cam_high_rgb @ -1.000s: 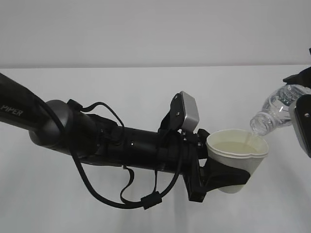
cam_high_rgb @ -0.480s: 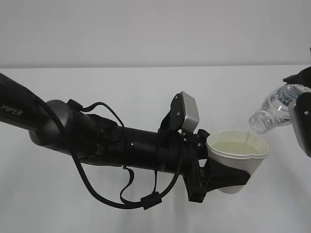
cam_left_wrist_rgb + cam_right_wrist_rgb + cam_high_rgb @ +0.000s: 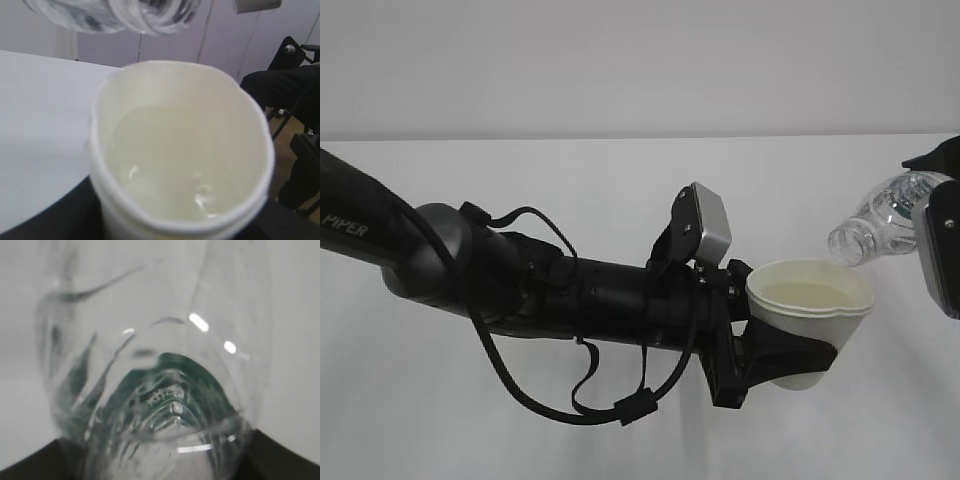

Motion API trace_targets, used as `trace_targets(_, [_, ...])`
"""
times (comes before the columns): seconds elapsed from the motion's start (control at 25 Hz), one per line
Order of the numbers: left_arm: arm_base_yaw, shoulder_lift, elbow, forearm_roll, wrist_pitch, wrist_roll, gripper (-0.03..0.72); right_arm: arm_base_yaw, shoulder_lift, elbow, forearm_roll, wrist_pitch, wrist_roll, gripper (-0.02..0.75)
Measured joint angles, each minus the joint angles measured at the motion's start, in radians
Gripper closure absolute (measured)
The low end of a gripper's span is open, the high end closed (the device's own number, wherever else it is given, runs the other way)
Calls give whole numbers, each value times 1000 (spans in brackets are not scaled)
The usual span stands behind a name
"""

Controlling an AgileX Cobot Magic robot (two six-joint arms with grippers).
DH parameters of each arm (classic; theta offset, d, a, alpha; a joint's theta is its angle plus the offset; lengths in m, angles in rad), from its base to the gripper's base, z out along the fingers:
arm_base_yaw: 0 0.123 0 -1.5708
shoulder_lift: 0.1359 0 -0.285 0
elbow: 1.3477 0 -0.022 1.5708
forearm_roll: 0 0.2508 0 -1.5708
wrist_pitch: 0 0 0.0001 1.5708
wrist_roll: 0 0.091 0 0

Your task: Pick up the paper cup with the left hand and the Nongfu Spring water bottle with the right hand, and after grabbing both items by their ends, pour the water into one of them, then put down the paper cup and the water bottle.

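The white bench (image 3: 470, 430) fills the lower part of the exterior view, meeting a pale grey wall (image 3: 620, 60) at the far side. Above it, the long black robot arm with loose cables and white "PIPER" lettering, the left hand (image 3: 520, 285), reaches in from the left edge toward the right. A grey block (image 3: 708, 228) sits on top of it near the wrist. Its black end effector (image 3: 790, 355) is closed around the lower body of the small plain white paper cup (image 3: 808, 315), with the dark jaws wrapping the cup's sides; the cup is held off the bench, roughly upright, right of centre in the scene. The rolled rim is pressed slightly out of round. In the left wrist view the cup (image 3: 182, 150) is seen from above, cream-tinted inside and holding clear liquid (image 3: 175, 165) partway up.

At the right edge, the right hand (image 3: 940, 250), a black gripper with a silver-grey block, holds the small clear ribbed plastic Nongfu Spring water bottle (image 3: 875, 225). The bottle is tilted nearly level, its open neck pointing left and just above the far right part of the cup's rim, apart from it. In the right wrist view the bottle (image 3: 150, 365) fills the frame, a green tint showing through the plastic, with the dark end effector jaws gripping it at both lower corners.
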Motion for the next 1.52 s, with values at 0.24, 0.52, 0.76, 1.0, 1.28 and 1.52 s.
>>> trace_targets(0.24, [0,0,-1,-16,20,4,276,0,0,0,0,0,43,328])
trace_targets(0.52, [0,0,-1,-27,27,13,276,0,0,0,0,-2,116,328])
trace_targets(0.76, [0,0,-1,-28,27,16,276,0,0,0,0,-2,205,328])
trace_targets(1.0, [0,0,-1,-29,27,16,276,0,0,0,0,-8,276,328])
trace_targets(1.28, [0,0,-1,-29,27,16,276,0,0,0,0,-15,335,328])
trace_targets(1.52, [0,0,-1,-29,27,16,276,0,0,0,0,-15,400,328])
